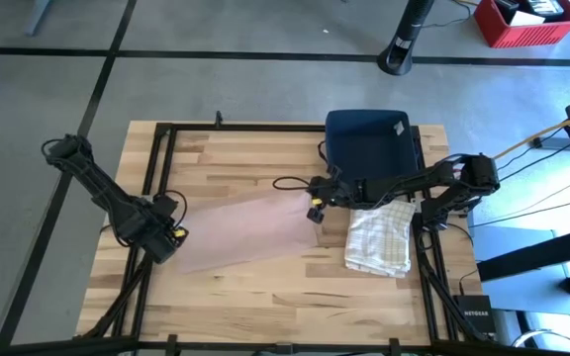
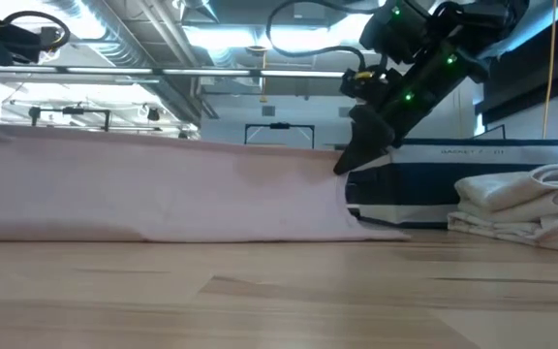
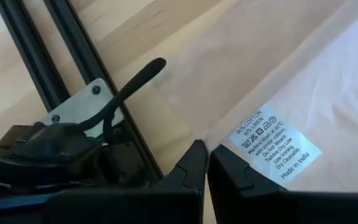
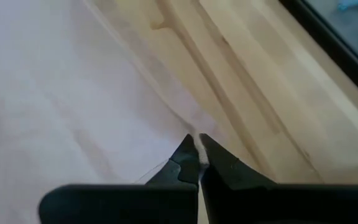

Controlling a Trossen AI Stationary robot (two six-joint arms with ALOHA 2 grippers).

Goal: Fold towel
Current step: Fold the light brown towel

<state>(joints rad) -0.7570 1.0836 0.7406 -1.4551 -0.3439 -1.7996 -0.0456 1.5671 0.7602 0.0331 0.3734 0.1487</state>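
Holding a thin pink towel (image 1: 240, 229) stretched flat between two grippers.
The left gripper (image 1: 173, 237) pinches one end and the right gripper (image 1: 314, 211) pinches the other, both shut tight on the soft cloth above the smooth wooden table (image 1: 265, 287). A white tag (image 3: 275, 144) shows. A bumpy checked cloth (image 1: 379, 240) sits folded nearby.

Wooden table (image 1: 265, 287) w/ black metal frame (image 1: 161, 148) sitting on grey concrete floor (image 1: 216, 79). Dark blue bin (image 1: 369, 143) resting at table's far edge, right of centre; folded white checked cloths (image 1: 379, 237) lying stacked just in front of it. Red crate (image 1: 527, 22) standing on floor at far right, black post base (image 1: 401, 54) near it. Ceiling lights (image 2: 231, 34) glowing beyond the table in low view.
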